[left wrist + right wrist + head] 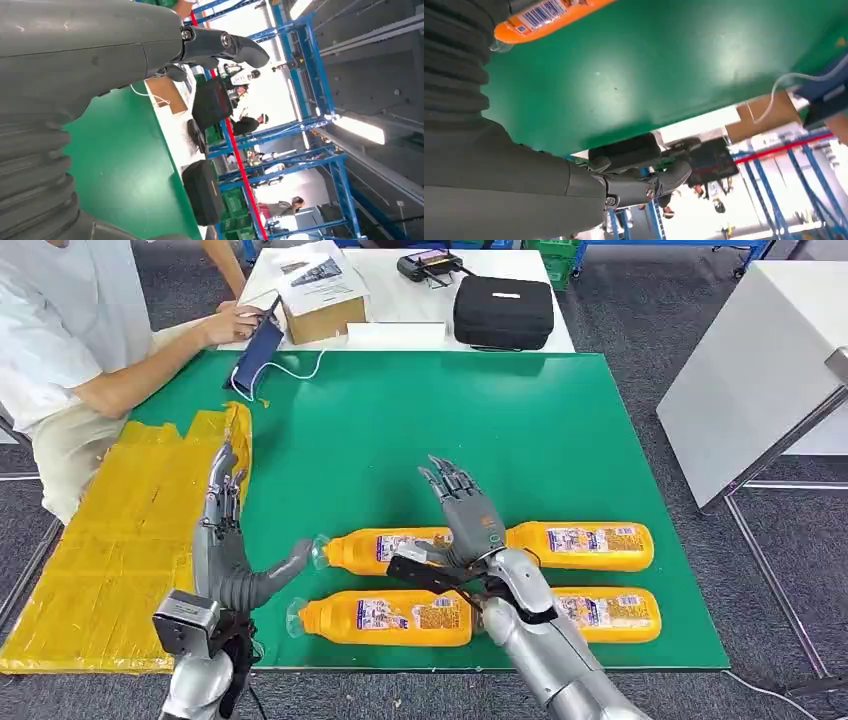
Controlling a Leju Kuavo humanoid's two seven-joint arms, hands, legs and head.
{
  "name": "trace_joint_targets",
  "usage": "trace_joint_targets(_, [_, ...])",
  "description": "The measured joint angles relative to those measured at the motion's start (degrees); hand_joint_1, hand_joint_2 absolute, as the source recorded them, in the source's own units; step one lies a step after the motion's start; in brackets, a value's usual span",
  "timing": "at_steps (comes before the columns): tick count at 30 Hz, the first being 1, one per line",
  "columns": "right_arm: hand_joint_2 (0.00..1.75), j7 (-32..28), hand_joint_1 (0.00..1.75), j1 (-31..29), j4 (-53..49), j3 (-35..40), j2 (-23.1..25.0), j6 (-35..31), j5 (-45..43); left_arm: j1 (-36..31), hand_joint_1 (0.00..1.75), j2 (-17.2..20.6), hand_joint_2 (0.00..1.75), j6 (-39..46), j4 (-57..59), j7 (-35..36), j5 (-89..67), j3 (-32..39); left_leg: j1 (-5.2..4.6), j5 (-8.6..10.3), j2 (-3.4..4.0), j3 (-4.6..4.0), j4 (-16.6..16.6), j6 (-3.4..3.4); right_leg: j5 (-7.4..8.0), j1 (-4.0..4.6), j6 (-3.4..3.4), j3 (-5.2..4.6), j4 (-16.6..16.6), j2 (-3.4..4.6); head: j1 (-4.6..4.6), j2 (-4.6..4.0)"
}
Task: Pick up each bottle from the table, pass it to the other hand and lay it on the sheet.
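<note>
- The right robot hand (pixel 462 515) hovers over the bottles near the front of the tabletop (pixel 520 430), its fingers spread and pointing toward 12 o'clock; it holds nothing.
- The left robot hand (pixel 228 530) stands at 9 o'clock of the bottles, at the border of the green surface and the yellow sheet (pixel 110 550). Its fingers are straight and apart, the thumb sticks out toward the bottles, and nothing is in it.
- Four orange bottles lie on their sides in two rows. In the near row are the near-left bottle (pixel 385 618) and the near-right bottle (pixel 610 612); in the far row are the far-left bottle (pixel 385 548) and the far-right bottle (pixel 585 545). The right arm crosses over the middle of the group.
- No bottle lies on the sheet, so by my judgement the task is at its start: all four bottles are left to lift, pass across and lay down.
- The right robot hand sits nearest the far-left bottle, which I take as the likely first pick.
- At 10 o'clock, a person (pixel 70 350) sits just beside the far end of the sheet, holding a dark phone (pixel 260 345) with a white cable (pixel 290 372) trailing onto the green. An arm swinging to the sheet could come near them.
- Beyond the green surface, at 12 o'clock, stand a cardboard box (pixel 320 295) and a black case (pixel 503 310), well apart from the work.
</note>
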Motion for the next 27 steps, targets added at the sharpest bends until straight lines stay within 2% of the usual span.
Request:
trace_joint_targets(7, [1.75,1.0,0.00,-3.4,6.6,2.7,0.9,1.2,3.7,-1.1,0.00,-0.3,1.75,-0.5,0.5,0.0,0.7,0.0,0.01,0.01,0.00,0.00,0.0,0.00,0.00,0.01,0.00,0.00,0.0,0.00,0.00,0.00])
trace_joint_targets(27, [1.75,3.6,0.00,-8.8,19.2,6.1,3.1,3.9,5.4,-2.7,0.00,-0.9,1.75,-0.7,2.7,0.2,0.7,-0.2,0.00,0.08,0.02,0.01,0.0,0.05,0.06,0.00,0.03,0.01,0.0,0.01,-0.02,0.00])
